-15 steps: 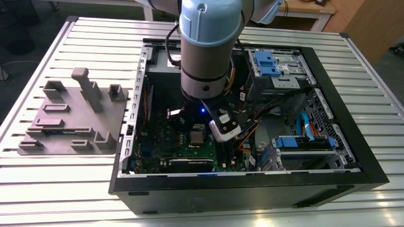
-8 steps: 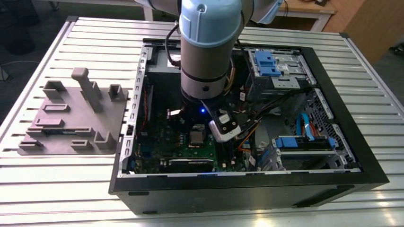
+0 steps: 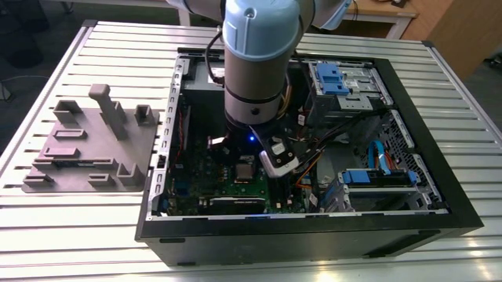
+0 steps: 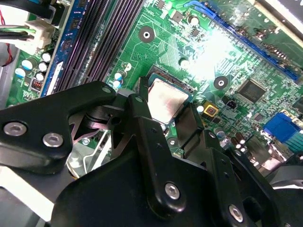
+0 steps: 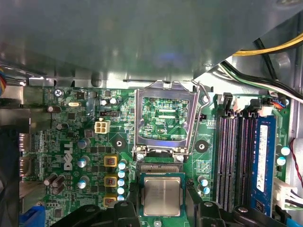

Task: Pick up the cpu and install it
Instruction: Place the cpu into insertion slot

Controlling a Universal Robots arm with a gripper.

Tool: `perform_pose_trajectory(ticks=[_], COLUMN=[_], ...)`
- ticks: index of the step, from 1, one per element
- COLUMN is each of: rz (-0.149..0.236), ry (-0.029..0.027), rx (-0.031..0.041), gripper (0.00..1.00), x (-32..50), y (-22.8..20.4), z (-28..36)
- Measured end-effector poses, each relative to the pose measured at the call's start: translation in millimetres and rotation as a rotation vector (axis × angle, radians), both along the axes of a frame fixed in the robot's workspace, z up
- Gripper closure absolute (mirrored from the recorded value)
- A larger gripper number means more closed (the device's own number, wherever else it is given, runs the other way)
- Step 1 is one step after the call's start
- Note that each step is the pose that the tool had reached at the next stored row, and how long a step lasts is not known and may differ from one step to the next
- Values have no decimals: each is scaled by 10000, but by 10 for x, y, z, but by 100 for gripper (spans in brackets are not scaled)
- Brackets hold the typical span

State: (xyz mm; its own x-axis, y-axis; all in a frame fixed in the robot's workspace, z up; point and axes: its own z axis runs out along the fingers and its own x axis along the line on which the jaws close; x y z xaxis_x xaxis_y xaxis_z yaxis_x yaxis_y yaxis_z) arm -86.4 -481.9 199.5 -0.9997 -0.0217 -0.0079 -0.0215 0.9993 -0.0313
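Down inside the open black computer case (image 3: 314, 235), operator, your one grey robot arm (image 3: 259, 53) reaches to the green motherboard (image 5: 71, 123); the black gripper (image 4: 165, 109) hangs right over the socket. One cpu (image 5: 162, 196), a small flat square chip with a dull silver-grey top, is held just above that socket; you can make it out in both wrist views. Your two black fingers (image 5: 131, 191) stand one on each side of the chip, closed against its edges; so the hand is gripping it. One oblong silver metal socket frame (image 5: 164, 118) stands swung up just beside the cpu; through its window you see green board. Count three yellow square parts (image 5: 110, 180) in a row near the socket; one blue memory stick (image 5: 262, 161) sits beside three dark slots (image 5: 232, 156). Out in the exterior view, two blue drive latches (image 3: 330, 79) show in the case; one grey moulded fixture tray (image 3: 90, 147) lies on the slatted metal table (image 3: 79, 235), at the exterior view's left of the case.
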Motion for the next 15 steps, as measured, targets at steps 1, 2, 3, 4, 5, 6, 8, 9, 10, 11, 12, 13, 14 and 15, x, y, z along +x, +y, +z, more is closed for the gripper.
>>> perform_pose_trajectory(ticks=[1, 2, 3, 4, 5, 6, 8, 9, 10, 11, 12, 13, 14, 15], rz=[0, -1, -1, -1, -2, -3, -4, -4, -3, -2, -3, -3, -3, -4], ry=[0, 0, 1, 1, 1, 1, 1, 0, 0, 0, 0, 0, 0, 0], rx=[1, 0, -2, -2, -1, -1, -1, 0, 1, 2, 6, 12, 16, 18], gripper=[53, 53, 53, 53, 53, 53, 53, 53, 53, 53, 53, 53, 53, 53], x=[-1, -2, -3, -4, -6, -8, -14, -15, -15, -15, -15, -16, -16, -15], y=[0, 0, 0, -1, 0, 0, 0, 0, 0, 0, 0, 0, 0, 1], z=[-10, -17, -22, -26, -30, -33, -41, -45, -51, -56, -61, -68, -76, -85])
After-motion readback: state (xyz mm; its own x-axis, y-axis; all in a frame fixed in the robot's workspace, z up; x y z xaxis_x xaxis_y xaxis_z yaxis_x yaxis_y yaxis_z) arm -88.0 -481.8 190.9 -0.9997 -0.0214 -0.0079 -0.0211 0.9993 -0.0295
